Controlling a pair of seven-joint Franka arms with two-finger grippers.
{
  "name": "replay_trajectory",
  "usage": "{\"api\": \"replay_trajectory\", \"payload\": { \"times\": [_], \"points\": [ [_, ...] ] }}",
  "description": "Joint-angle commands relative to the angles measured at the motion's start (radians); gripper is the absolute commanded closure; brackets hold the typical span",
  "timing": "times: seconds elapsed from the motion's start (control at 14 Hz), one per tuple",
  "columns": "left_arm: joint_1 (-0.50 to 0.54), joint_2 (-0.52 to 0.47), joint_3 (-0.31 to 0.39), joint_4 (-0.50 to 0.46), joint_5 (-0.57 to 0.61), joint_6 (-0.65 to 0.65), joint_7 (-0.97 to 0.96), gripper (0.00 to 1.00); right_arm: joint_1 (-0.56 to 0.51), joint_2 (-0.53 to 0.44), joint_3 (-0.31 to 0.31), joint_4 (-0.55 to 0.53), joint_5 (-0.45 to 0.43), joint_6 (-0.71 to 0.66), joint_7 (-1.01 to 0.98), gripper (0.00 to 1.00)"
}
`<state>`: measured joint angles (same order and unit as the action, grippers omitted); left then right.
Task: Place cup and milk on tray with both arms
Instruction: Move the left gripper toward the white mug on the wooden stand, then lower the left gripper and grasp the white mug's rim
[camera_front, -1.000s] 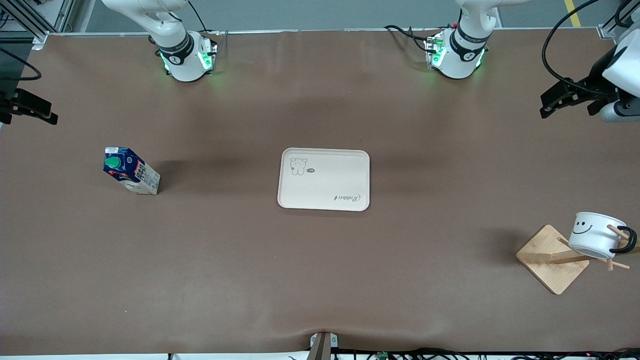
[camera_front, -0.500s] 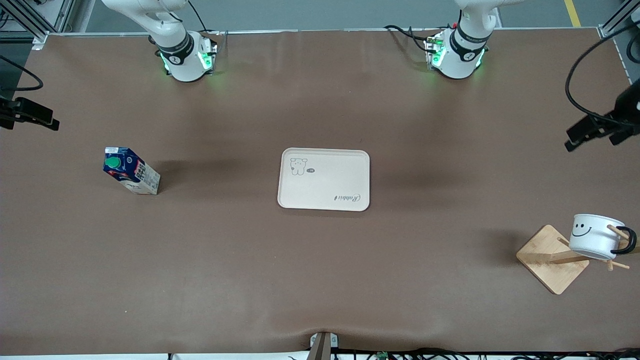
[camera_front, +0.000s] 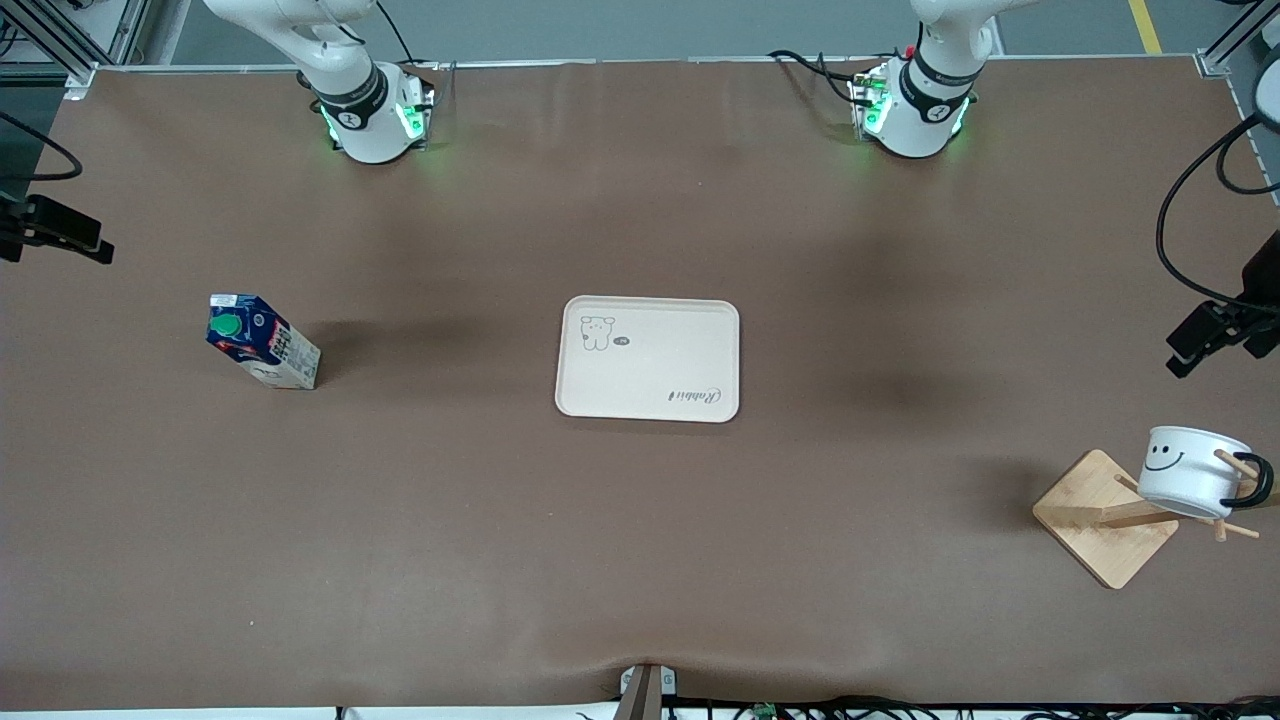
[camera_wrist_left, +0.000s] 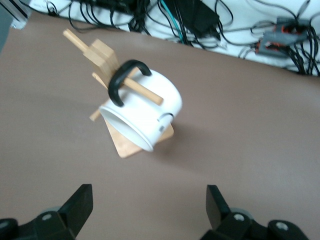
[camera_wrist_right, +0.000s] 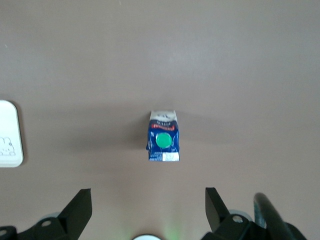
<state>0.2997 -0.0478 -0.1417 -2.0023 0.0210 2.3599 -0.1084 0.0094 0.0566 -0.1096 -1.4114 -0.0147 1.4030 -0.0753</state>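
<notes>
Bare tray (camera_front: 648, 358); cup (camera_front: 1190, 472) on rack (camera_front: 1105, 517)

Black left gripper (camera_front: 1195, 350) swung down over the brown tabletop (camera_front: 640, 520), closer to the white smiley-faced enamel cup (camera_front: 1190, 470). Black right gripper (camera_front: 60, 235) barely shifted.

**A robotics lab bench, not a kitchen**

Two white robot arms (camera_front: 350, 90) are standing bolted along one edge of a wide table (camera_front: 640, 560) that is wearing a plain brown mat, with green status lights glowing at their bases. Black cables (camera_front: 1190, 210) are trailing over the table's end, and more wiring and small electronics (camera_wrist_left: 285, 37) are lying bundled past its edge. Aluminium framing (camera_front: 60, 40) is showing at the corner above a grey floor. Everything is pointing to a test or research setup.
</notes>
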Motion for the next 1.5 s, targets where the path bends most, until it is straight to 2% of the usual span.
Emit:
{"api": "replay_trajectory", "payload": {
  "times": [0.0,0.29,0.5,0.64,0.71,1.0,1.29,1.43],
  "points": [
    [0.015,-0.015,-0.009,-0.11,-0.001,0.172,-0.002,0.0,0.007,0.002,0.011,0.074,-0.019,-0.009,0.006,0.0],
    [0.041,0.026,-0.009,-0.199,-0.001,0.376,-0.002,0.0,0.032,-0.001,0.011,0.066,-0.001,-0.018,0.0,0.0],
    [0.041,0.06,-0.01,-0.214,0.0,0.459,0.006,0.0,0.012,-0.052,0.004,-0.03,0.07,0.037,-0.011,0.0],
    [0.039,0.089,-0.013,-0.211,0.002,0.501,0.006,0.0,0.015,-0.107,0.008,-0.116,0.064,0.106,-0.015,0.0],
    [0.039,0.109,-0.013,-0.213,0.007,0.543,0.009,0.0,0.009,-0.103,0.005,-0.121,0.061,0.1,-0.015,0.0],
    [0.042,0.189,-0.013,-0.205,0.008,0.686,0.059,0.1,0.014,-0.089,0.007,-0.1,-0.002,0.087,-0.012,0.0],
    [0.038,0.22,-0.015,-0.191,0.011,0.716,0.061,0.25,0.003,-0.074,0.004,-0.098,-0.004,0.091,-0.011,0.0],
    [0.036,0.226,-0.016,-0.185,0.014,0.716,0.081,0.36,0.004,-0.066,0.004,-0.097,-0.004,0.088,-0.011,0.0]
  ]
}}
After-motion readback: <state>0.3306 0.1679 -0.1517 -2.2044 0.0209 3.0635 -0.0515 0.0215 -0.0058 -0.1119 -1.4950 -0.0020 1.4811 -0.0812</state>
